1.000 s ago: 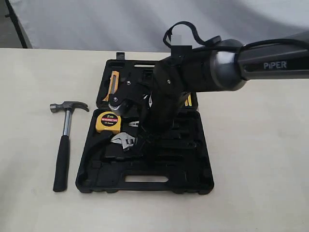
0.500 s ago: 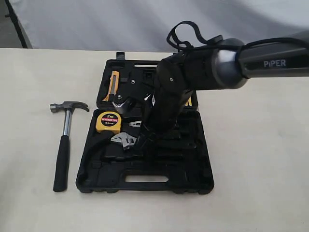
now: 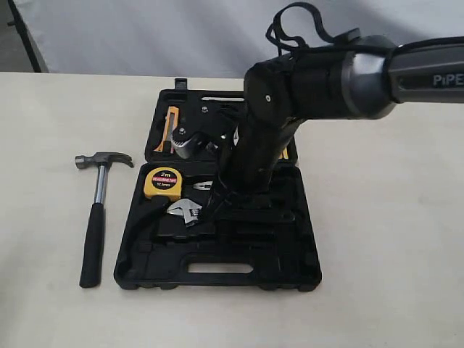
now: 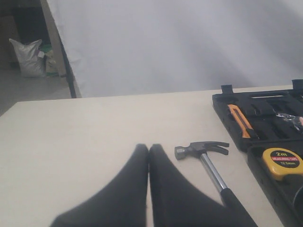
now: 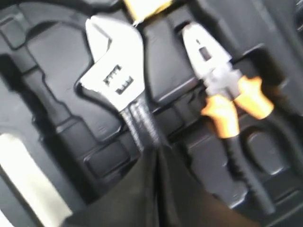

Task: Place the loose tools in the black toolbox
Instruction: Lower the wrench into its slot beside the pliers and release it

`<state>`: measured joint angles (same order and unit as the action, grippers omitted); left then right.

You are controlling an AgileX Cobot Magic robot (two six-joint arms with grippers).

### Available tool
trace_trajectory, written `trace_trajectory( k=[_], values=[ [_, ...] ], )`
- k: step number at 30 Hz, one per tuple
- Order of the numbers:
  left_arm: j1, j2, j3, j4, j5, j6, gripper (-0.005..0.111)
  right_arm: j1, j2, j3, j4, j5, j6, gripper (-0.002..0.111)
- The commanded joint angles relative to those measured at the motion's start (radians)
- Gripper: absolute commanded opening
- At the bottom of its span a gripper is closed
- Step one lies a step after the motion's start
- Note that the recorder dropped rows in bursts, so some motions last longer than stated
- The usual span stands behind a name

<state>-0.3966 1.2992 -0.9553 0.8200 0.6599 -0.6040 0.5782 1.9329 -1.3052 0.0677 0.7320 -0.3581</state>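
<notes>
The left tool [image 4: 148,149], fingers pressed together and holding nothing, hangs over the pale bench [image 3: 377,254] close to the claw hammer [image 3: 95,221]. The hammer lies on the bench just left of the black toolbox [image 3: 290,262], close beside the case but not touching it. The toolbox lies open and flat. Its near half holds a yellow tape measure [image 3: 163,182], with the adjustable wrench [image 3: 185,211] resting on the moulded recesses beside it and orange-handled pliers [image 5: 227,101] next to that. From the right, an arm reaches over the case. The right tool [image 5: 156,151] is closed, its tips at the wrench's black handle; whether they pinch it cannot be told.
</notes>
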Motion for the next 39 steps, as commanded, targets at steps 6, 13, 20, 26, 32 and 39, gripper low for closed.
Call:
trace_trajectory(
  k=[6,13,20,26,32,39],
  values=[
    [0.003,-0.008,0.009,-0.014,-0.017,-0.010,0.001,-0.005,0.074,0.003,0.013,0.026,0.002,0.000],
    [0.003,-0.008,0.009,-0.014,-0.017,-0.010,0.001,-0.018,0.080,0.003,-0.039,-0.023,0.022,0.000],
    [0.003,-0.008,0.009,-0.014,-0.017,-0.010,0.001,-0.018,0.080,0.003,-0.077,-0.023,0.022,0.000],
    [0.003,-0.008,0.009,-0.014,-0.017,-0.010,0.001,-0.018,0.075,0.003,-0.077,-0.030,0.022,0.000],
    [0.003,-0.008,0.009,-0.014,-0.017,-0.010,0.001,-0.018,0.070,0.003,-0.079,-0.065,0.019,0.000],
    [0.003,-0.008,0.009,-0.014,-0.017,-0.010,0.001,-0.018,0.093,0.003,-0.075,-0.038,0.021,0.000]
  ],
)
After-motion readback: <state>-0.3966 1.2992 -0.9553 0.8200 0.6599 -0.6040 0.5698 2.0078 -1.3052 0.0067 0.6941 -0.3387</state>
